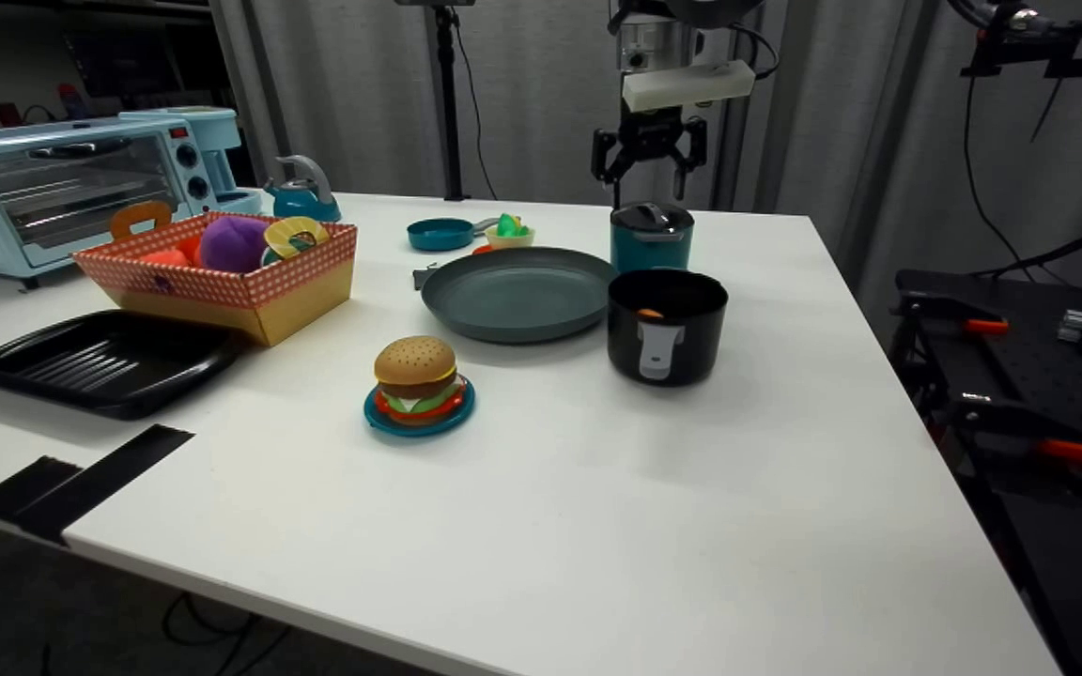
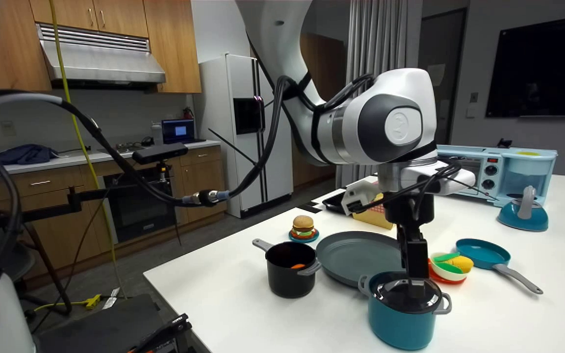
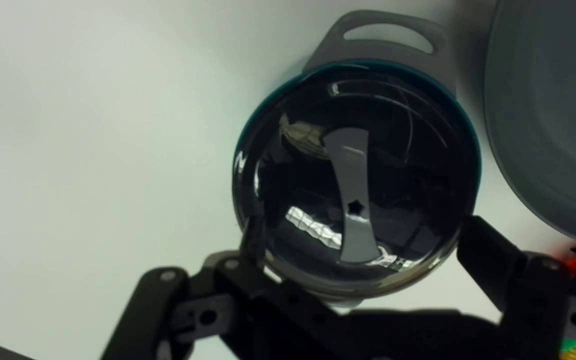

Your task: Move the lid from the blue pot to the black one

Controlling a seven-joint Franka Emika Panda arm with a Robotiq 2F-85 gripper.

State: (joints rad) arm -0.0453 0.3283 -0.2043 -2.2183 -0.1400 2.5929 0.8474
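The lid is round, dark and glossy with a grey strap handle; it sits on the blue pot in both exterior views (image 1: 632,219) (image 2: 388,294) and fills the middle of the wrist view (image 3: 298,185). The teal-blue pot (image 1: 649,253) (image 2: 400,326) has grey side handles; its rim shows around the lid in the wrist view (image 3: 475,145). The black pot (image 1: 703,333) (image 2: 287,279) stands lidless nearby with something orange inside; it is out of the wrist view. My gripper (image 1: 648,195) (image 2: 416,287) (image 3: 363,225) is open and empty above the lid, fingers spread to either side of its handle.
A large grey-green pan (image 1: 517,291) (image 2: 361,257) lies beside both pots. A toy burger (image 1: 416,376) on a blue dish, a black tray (image 1: 100,361), a basket (image 1: 306,296) and a small bowl of vegetables (image 2: 447,269) are also on the table. A blue frying pan (image 2: 483,252) lies beside the bowl.
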